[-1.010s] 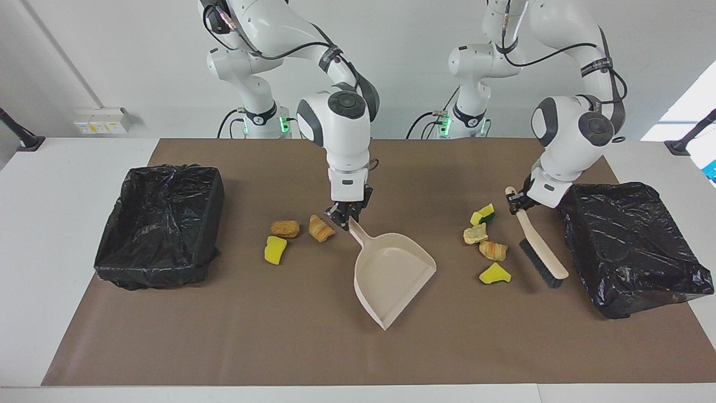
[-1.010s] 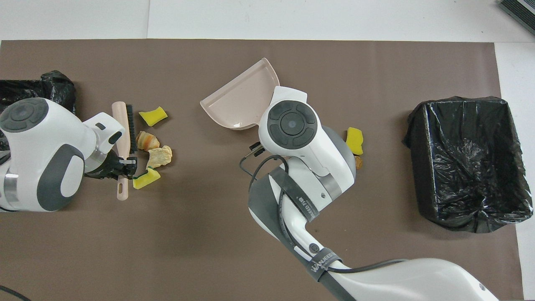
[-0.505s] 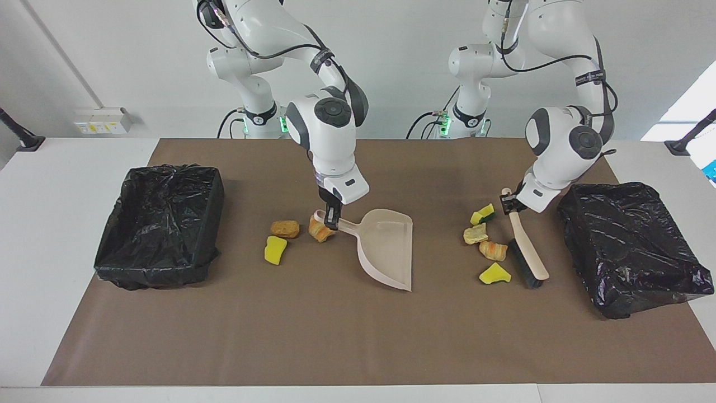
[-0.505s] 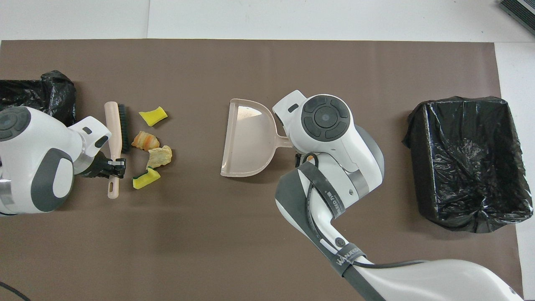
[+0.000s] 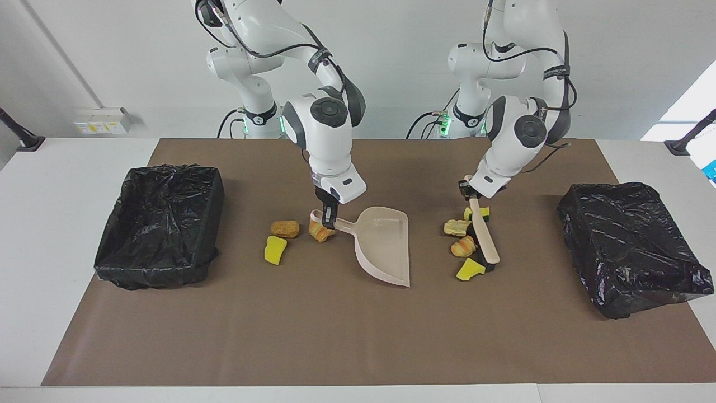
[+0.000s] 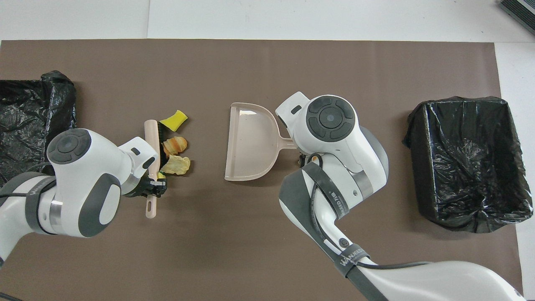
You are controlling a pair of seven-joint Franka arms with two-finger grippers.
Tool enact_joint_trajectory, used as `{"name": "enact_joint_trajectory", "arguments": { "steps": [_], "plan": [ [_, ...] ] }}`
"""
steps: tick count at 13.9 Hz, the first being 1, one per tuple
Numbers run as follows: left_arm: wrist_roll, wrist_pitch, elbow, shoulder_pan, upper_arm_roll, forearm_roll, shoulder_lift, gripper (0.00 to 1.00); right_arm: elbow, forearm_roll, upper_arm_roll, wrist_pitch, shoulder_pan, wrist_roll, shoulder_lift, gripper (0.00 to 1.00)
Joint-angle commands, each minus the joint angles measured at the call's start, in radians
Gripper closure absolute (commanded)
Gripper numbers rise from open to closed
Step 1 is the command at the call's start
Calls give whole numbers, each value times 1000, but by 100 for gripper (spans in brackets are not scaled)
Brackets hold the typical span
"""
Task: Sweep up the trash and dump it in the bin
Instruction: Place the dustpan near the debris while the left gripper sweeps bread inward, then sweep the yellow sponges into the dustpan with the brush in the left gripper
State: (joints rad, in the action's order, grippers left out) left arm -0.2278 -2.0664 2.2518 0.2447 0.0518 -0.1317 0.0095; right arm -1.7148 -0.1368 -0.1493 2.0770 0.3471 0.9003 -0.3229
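four scraps (image 5: 463, 242) bunched against brush (image 5: 484, 242) bristles, toward left arm's end of mat (image 5: 358, 336). three scraps (image 5: 291, 235) beside dustpan (image 5: 386, 246) handle, toward right arm's end. left gripper (image 5: 467, 192) clamped on brush handle. right gripper (image 5: 329, 218) clamped on dustpan handle, pan mouth facing brush. black-lined bin (image 5: 159, 224) at each table end.
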Motion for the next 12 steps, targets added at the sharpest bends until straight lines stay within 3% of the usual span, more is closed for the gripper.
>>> {"name": "enact_joint_trajectory", "arguments": {
  "steps": [1,8,12],
  "plan": [
    [-54,-9,31,80,-15,-72,-37,100,-35,13,-15,-6,-11,57,31,100],
    [-171,-52,22,264,-13,-223,-39,100,-42,48,-15,44,-17,182,-18,100],
    [-222,7,-26,257,-21,-282,-31,100,-42,52,-15,46,-23,213,-21,100]
  ]
}}
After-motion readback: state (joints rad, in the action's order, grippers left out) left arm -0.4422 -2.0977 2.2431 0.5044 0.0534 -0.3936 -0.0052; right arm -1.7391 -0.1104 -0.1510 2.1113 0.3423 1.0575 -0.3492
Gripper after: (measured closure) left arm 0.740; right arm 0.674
